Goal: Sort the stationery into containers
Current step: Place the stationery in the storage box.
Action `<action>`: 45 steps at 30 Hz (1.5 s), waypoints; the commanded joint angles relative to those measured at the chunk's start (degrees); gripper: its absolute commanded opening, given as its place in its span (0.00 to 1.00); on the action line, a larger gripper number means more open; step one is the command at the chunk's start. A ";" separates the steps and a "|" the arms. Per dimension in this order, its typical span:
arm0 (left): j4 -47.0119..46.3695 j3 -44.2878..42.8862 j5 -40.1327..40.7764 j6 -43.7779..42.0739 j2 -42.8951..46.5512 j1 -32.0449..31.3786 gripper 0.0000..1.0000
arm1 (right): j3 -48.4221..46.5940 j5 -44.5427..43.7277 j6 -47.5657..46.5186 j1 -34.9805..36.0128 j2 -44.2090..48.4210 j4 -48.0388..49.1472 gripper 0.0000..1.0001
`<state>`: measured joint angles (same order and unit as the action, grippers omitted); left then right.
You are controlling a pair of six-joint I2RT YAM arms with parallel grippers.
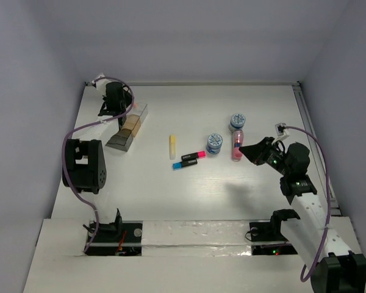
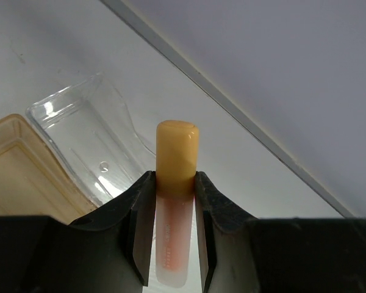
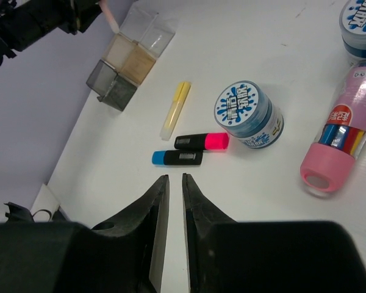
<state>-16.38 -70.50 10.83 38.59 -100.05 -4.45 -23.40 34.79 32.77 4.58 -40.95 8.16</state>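
My left gripper (image 1: pixel 114 102) is shut on an orange marker (image 2: pixel 177 160), held just above and beside the clear box (image 2: pixel 79 131), which adjoins the tan box (image 2: pixel 18 174). In the top view the clear (image 1: pixel 138 113), tan (image 1: pixel 130 127) and dark grey (image 1: pixel 119 141) boxes form a row. A yellow marker (image 1: pixel 172 146), a pink-and-black marker (image 1: pixel 194 157) and a blue-and-black marker (image 1: pixel 183 164) lie mid-table. Two blue-and-white tubs (image 1: pixel 215 143) (image 1: pixel 237 121) and a pink tube (image 1: pixel 236 147) lie to the right. My right gripper (image 3: pixel 175 178) hovers empty, jaws nearly together, near the pink tube.
The table's back wall edge (image 2: pixel 250 125) runs close behind the left gripper. A purple cable (image 1: pixel 73 137) loops from the left arm. The right arm's body (image 1: pixel 296 174) stands right of the pink tube (image 3: pixel 341 137) and nearer tub (image 3: pixel 249 114).
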 commanded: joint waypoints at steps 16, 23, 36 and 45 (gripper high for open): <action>-19.03 2.65 9.47 2.10 -6.21 0.14 0.00 | 1.69 7.40 0.89 2.72 1.13 11.08 0.22; -21.94 3.61 9.56 0.87 -7.44 0.14 0.00 | 1.95 7.49 0.89 2.72 0.78 11.96 0.22; -26.16 6.25 9.39 1.93 -9.99 0.14 0.09 | 2.04 7.67 1.06 3.24 1.13 12.49 0.22; -27.04 6.86 8.68 1.32 -9.99 -0.39 0.28 | 2.30 8.37 1.41 3.24 0.87 13.37 0.22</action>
<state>-39.68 -64.12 19.51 40.34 -111.48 -4.51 -21.56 42.06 33.91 7.27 -40.47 17.34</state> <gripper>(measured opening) 0.257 0.219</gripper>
